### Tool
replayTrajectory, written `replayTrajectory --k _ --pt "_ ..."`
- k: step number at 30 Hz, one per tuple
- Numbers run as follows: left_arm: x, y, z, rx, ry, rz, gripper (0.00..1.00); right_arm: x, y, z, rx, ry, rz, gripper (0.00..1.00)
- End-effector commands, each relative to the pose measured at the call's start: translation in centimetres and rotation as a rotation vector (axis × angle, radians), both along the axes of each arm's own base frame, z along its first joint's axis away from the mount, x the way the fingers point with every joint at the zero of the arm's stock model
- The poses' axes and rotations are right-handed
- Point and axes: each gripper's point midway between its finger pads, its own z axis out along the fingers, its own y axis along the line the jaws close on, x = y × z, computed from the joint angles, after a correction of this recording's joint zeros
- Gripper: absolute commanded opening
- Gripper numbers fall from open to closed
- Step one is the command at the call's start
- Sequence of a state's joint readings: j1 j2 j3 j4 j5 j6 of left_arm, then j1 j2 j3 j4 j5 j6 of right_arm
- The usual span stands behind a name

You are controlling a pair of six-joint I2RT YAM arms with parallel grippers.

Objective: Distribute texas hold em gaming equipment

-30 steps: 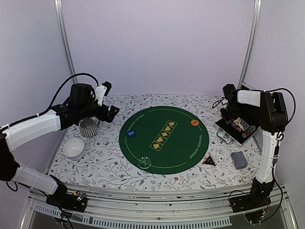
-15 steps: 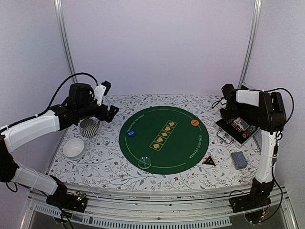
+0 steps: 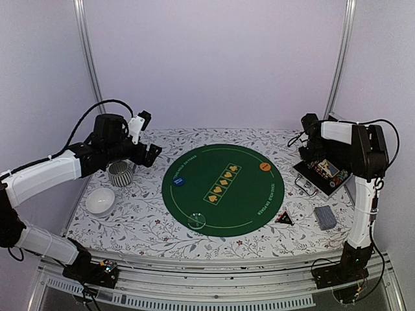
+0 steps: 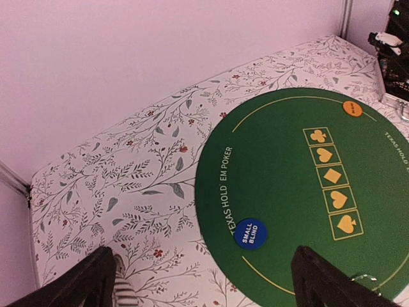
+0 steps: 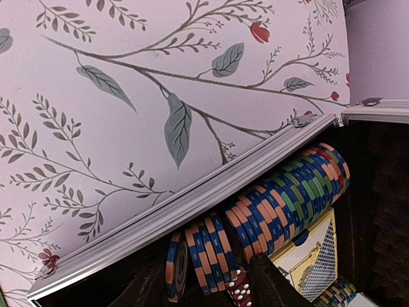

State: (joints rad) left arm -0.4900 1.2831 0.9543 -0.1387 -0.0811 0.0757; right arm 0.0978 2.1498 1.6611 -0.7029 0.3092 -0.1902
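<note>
The open case [image 3: 322, 173] at the right holds rows of blue, orange and green poker chips [image 5: 287, 198] on edge, plus red dice [image 5: 239, 291]. My right gripper [image 3: 310, 154] reaches into it; in the right wrist view that gripper [image 5: 214, 288] stands open, its fingers astride a few loose chips [image 5: 217, 256] without clearly pressing them. A blue "small blind" button [image 4: 250, 233] and an orange button [image 4: 352, 109] lie on the green mat [image 3: 224, 188]. A grey-blue deck of cards [image 3: 325, 217] lies right of the mat. My left gripper [image 3: 152, 154] hangs open and empty above the mat's left edge.
A striped mug [image 3: 120, 173] and a white bowl [image 3: 100, 201] stand left of the mat. A small dark triangular piece [image 3: 284, 219] lies at the mat's right front. A clear round disc [image 3: 197, 220] rests on its front edge. The case's metal rim [image 5: 192, 204] runs beside the chips.
The right gripper's jaws have spread wider over the chips in the case. The left arm has barely moved.
</note>
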Motion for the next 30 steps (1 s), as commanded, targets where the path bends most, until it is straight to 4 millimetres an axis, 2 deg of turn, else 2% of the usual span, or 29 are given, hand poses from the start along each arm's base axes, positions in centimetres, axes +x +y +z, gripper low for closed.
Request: replayTrajectory --k 1,3,6,17,27,30 --pt "-0.1 0.2 0.7 -0.015 -0.025 -0.006 0.98 -0.5 -0.3 -0.5 -0.043 0.019 -0.013 0.48" --pt "-0.1 0.2 0.7 -0.013 -0.025 -0.006 0.98 -0.5 -0.4 -0.2 -0.05 0.012 -0.016 0.53" --pt "-0.1 0.2 0.7 -0.015 -0.025 -0.007 0.98 -0.5 -0.4 -0.1 -0.054 0.01 -0.019 0.54" --pt "-0.2 0.0 0.6 -0.016 -0.021 -0.017 0.98 0.0 0.8 1.0 -0.067 -0.017 0.018 0.41" --pt "-0.2 0.0 0.6 -0.018 -0.022 -0.02 0.98 -0.2 0.7 -0.2 -0.031 0.01 0.009 0.4" --pt "-0.3 -0.1 0.7 -0.019 -0.024 -0.023 0.98 -0.4 0.8 -0.5 0.01 0.015 0.008 0.35"
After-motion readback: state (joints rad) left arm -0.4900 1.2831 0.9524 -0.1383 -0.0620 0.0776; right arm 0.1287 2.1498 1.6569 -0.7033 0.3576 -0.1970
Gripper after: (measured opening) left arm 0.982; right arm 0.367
